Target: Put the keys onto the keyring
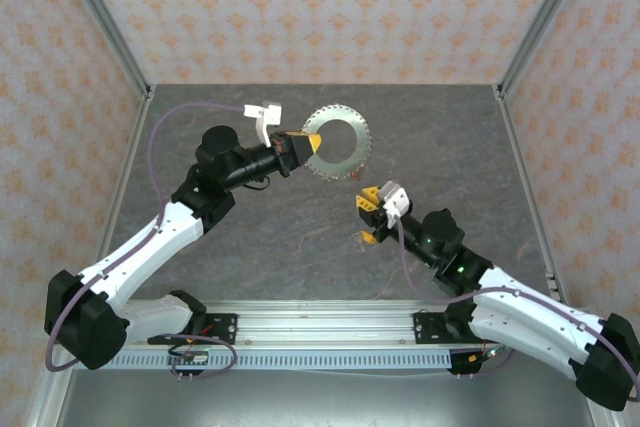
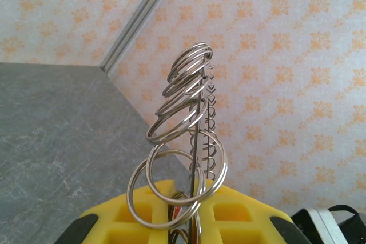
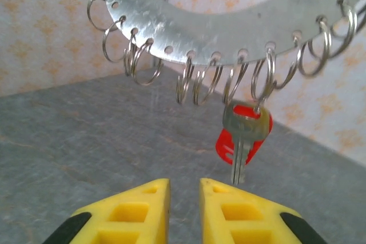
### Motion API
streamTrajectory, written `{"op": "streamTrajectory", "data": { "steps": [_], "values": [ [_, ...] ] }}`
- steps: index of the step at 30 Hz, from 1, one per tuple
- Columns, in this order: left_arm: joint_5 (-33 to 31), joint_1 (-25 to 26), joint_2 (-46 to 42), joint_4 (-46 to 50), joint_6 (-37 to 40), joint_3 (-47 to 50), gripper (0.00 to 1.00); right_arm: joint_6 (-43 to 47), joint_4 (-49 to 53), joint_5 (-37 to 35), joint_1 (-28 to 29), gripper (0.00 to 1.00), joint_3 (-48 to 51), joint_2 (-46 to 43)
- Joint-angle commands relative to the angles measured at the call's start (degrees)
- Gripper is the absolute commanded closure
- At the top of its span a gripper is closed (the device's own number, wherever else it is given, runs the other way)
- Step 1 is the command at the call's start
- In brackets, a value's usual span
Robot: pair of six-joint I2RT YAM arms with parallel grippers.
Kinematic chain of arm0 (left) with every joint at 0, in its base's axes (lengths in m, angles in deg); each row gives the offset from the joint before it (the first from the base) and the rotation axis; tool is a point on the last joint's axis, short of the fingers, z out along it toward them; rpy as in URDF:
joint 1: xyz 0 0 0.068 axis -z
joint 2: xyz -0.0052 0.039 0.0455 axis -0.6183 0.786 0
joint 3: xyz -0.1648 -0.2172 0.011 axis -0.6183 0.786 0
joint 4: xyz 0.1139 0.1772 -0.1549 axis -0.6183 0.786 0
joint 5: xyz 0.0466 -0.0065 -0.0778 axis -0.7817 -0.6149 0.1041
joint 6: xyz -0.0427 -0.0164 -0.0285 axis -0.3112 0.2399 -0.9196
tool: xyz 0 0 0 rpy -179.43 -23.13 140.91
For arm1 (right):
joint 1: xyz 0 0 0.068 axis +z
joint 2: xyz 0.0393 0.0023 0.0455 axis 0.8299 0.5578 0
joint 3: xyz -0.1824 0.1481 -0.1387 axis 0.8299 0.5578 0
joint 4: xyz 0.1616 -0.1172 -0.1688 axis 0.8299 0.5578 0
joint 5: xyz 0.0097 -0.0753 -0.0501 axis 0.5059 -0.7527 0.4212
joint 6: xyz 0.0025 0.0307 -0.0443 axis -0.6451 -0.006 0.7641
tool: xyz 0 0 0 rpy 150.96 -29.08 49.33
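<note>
- left gripper (image 1: 308, 145): reaches in from the left at the middle of the table (image 1: 250, 247); its yellow pads are clamped on the left rim of the keyring (image 1: 361, 144).
- keyring: a flat silver-grey toothed disc with a wide central hole, held up off the grey table top; from the left wrist it appears edge-on, rising out from between the pads.
- split rings (image 3: 197, 81): small wire loops threaded through the holes along the disc's edge, hanging in a row below it.
- key (image 3: 243, 138): all silver metal with a red plastic tag behind it, hanging from one of the split rings on the right part of the lower edge, blade pointing down, clear of the table.
- right gripper (image 3: 184, 198): sits below and in front of the disc, just in front of the hanging key; its two yellow pads stand a narrow gap apart with nothing between them, touching neither key nor disc.
- surroundings: orange-patterned walls (image 1: 320, 7) enclose the table.
</note>
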Motion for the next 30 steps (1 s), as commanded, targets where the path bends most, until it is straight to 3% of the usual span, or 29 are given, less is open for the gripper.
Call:
{"op": "streamTrajectory", "data": {
  "steps": [1, 12, 30],
  "values": [
    [1.32, 0.39, -2.41, -0.94, 2.1, -2.09, 1.0, 6.91, -14.01, -3.79, 1.03, 0.81, 1.34, 0.98],
    [1.67, 0.42, -3.04, -2.18, 1.47, -1.22, 1.0, 7.38, -19.8, 1.84, 1.12, 0.84, 1.33, 4.83],
    [1.84, 0.42, -3.08, -1.14, 1.68, -1.29, 1.0, 8.15, -24.33, 0.49, 1.2, 0.81, -0.21, 8.62]
  ]
}}
